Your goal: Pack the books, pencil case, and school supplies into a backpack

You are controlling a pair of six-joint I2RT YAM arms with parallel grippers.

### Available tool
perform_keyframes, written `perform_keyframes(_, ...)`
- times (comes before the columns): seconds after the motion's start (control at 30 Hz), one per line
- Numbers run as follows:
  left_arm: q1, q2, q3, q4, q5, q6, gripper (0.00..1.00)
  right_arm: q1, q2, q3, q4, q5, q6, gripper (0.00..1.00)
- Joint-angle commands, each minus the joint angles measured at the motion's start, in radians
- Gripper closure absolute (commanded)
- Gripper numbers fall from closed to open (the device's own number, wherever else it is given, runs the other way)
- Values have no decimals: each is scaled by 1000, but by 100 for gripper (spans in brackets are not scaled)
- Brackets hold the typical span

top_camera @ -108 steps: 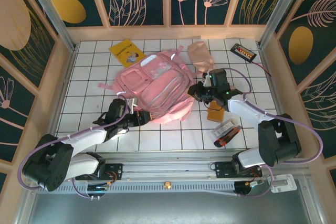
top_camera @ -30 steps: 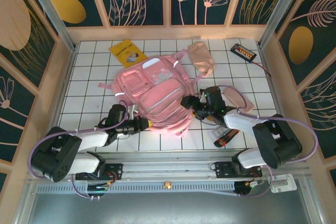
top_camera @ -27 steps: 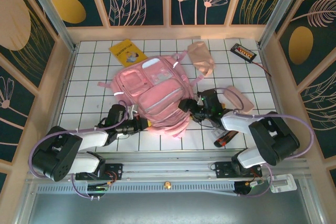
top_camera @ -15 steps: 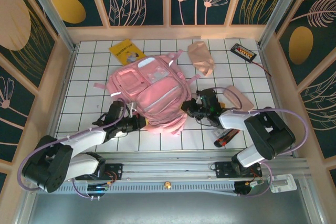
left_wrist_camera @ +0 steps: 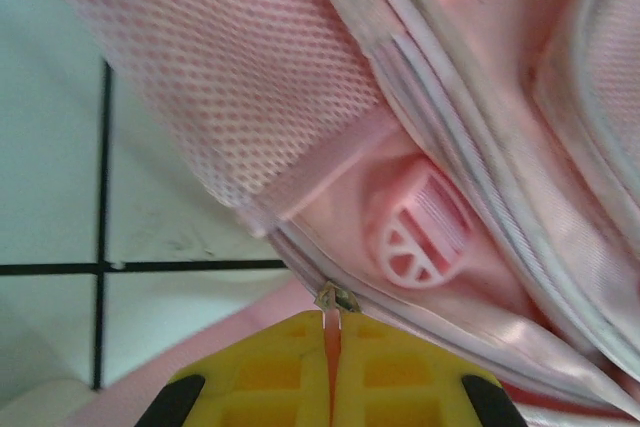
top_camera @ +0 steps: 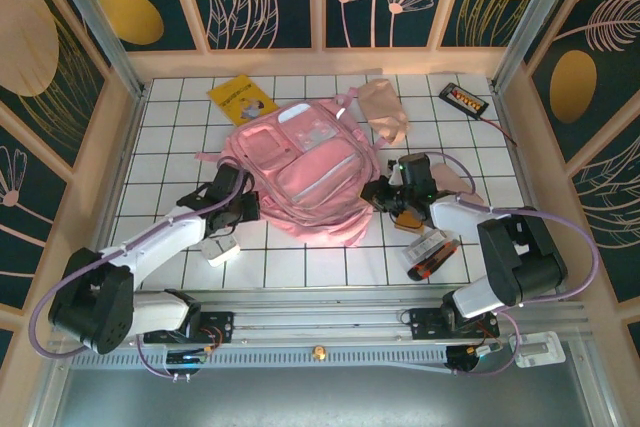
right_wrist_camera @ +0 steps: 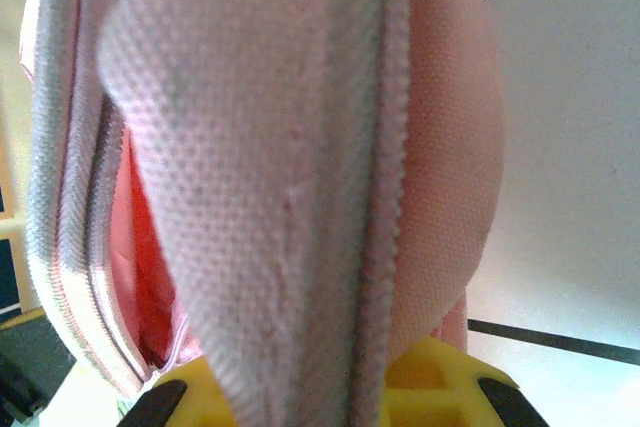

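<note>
The large pink backpack (top_camera: 300, 172) lies in the middle of the tiled table. My left gripper (top_camera: 245, 209) is at its lower left edge, its yellow fingers (left_wrist_camera: 260, 377) shut on a thin pink zipper pull (left_wrist_camera: 333, 319) of the backpack (left_wrist_camera: 430, 97). My right gripper (top_camera: 378, 194) is at the bag's right edge, shut on a fold of its mesh fabric (right_wrist_camera: 250, 147). The yellow booklet (top_camera: 240, 99) lies at the back left. The beige-pink pencil case (top_camera: 383, 110) is behind the bag on the right. The orange-brown notebook (top_camera: 408, 222) peeks out under my right arm. A clear-wrapped supply pack (top_camera: 432, 252) lies near the front right.
A flat black device with orange buttons (top_camera: 465, 99) and its cable sit at the back right corner. A small white item (top_camera: 222, 250) lies by my left forearm. Wooden walls close in the table on three sides.
My right gripper has shut on the backpack's fabric and pulled right. My left gripper has moved up and left with the zipper pull. The backpack has shifted to the right.
</note>
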Motion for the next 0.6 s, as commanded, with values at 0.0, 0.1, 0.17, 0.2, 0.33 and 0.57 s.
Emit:
perform_keyframes(0.0, 26, 27, 41, -67, -182, 49, 100, -21, -38, 40, -52, -23, -59, 100)
perform_keyframes(0.1, 41, 41, 33, -46, -173, 55, 100, -20, -51, 45, -61, -37, -63, 100)
perform_keyframes(0.17, 57, 46, 26, -46, -181, 59, 100, -21, -60, 49, -74, -35, -69, 100)
perform_keyframes(0.2, 71, 48, 19, -45, -184, 63, 100, -21, -65, 51, -81, -33, -73, 100)
perform_keyframes(0.33, 128, 42, 5, -41, -186, 86, 100, -21, -74, 49, -77, -39, -70, 100)
perform_keyframes(0.57, 142, -2, 33, -52, -225, 99, 77, -14, -65, 42, -46, -50, -45, 100)
